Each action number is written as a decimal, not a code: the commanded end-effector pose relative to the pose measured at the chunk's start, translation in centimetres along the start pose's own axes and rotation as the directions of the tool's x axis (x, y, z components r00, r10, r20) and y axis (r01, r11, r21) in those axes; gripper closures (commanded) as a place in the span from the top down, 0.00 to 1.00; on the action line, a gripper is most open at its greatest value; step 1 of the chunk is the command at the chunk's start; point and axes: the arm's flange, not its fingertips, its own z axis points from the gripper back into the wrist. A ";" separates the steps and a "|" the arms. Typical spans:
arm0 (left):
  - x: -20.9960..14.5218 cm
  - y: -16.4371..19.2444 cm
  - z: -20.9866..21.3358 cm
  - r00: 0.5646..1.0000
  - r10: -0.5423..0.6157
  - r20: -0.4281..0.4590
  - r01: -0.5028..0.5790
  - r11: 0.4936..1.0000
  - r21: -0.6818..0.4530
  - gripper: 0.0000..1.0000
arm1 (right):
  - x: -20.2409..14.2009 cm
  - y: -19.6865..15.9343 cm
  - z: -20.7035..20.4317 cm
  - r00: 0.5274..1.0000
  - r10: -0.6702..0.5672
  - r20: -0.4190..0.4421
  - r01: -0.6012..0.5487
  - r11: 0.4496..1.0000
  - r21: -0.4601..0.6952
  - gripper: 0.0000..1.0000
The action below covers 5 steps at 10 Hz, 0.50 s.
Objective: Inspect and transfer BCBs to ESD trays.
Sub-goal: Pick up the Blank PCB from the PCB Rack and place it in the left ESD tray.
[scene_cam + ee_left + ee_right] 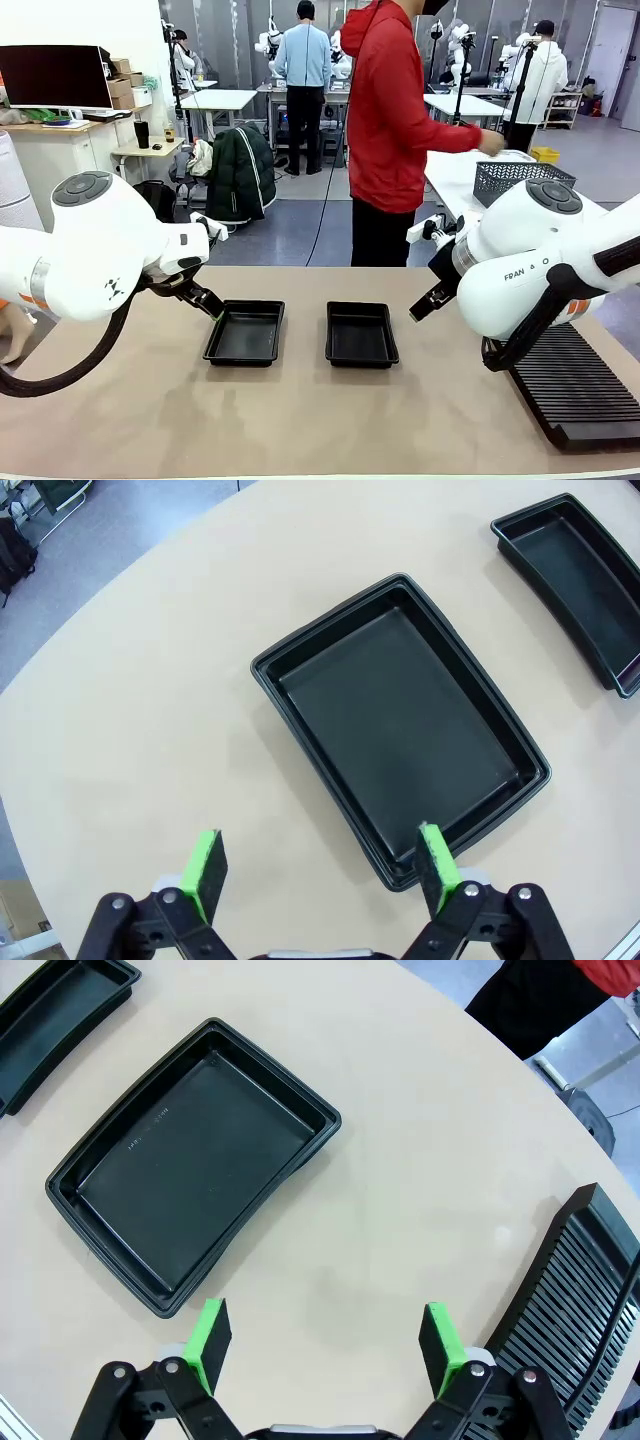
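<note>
Beige laminate tops the broad work table [300, 430], and at its far side a person in a red hooded top [390, 120] stands turned aside, one hand [490, 142] reaching toward a grey mesh basket [520, 180] on the white bench beyond. The white left arm [90, 250] and white right arm [540, 260] hang low over the table's flanks. A long black ribbed slotted rack [580, 385] lies along the robot's right edge. Between the arms two shallow black plastic ESD trays with flared rims sit side by side, slightly apart: the left tray [246, 335] and the right tray [361, 335], both with bare floors. The left gripper [318, 842] hovers over the left tray's near corner, jaws spread wide and holding nothing. The right gripper [325, 1322], equally spread and empty, hovers over bare table between the right tray and the rack. With both trays unfilled, the step in hand is probably receiving the BCBs, likely from the person. To do it well, keep both arms quiet until that hand turns back. Then pinch each board by its edges with the green pads [207, 865], hold it level for inspection, square it to the rim, and let go low over the floor.
</note>
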 end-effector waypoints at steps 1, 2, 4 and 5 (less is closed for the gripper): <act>0.0 0.0 0.0 1.000 0.001 0.000 -0.001 1.000 0.000 1.00 | 0.0 0.0 0.0 1.000 -0.001 0.000 0.001 1.000 0.000 1.00; 0.0 0.0 0.0 1.000 0.001 0.000 -0.001 1.000 0.000 1.00 | 0.0 0.0 0.0 1.000 0.000 0.000 0.000 1.000 0.000 1.00; 1.1 0.4 1.5 1.000 0.026 0.001 -0.026 0.997 -0.069 1.00 | 0.7 -2.1 3.8 0.989 -0.141 0.034 0.138 0.989 0.061 0.95; 2.1 0.5 2.9 0.998 0.070 -0.005 -0.070 0.993 -0.100 1.00 | 1.0 -2.9 5.5 0.988 -0.146 0.051 0.142 0.987 0.069 0.90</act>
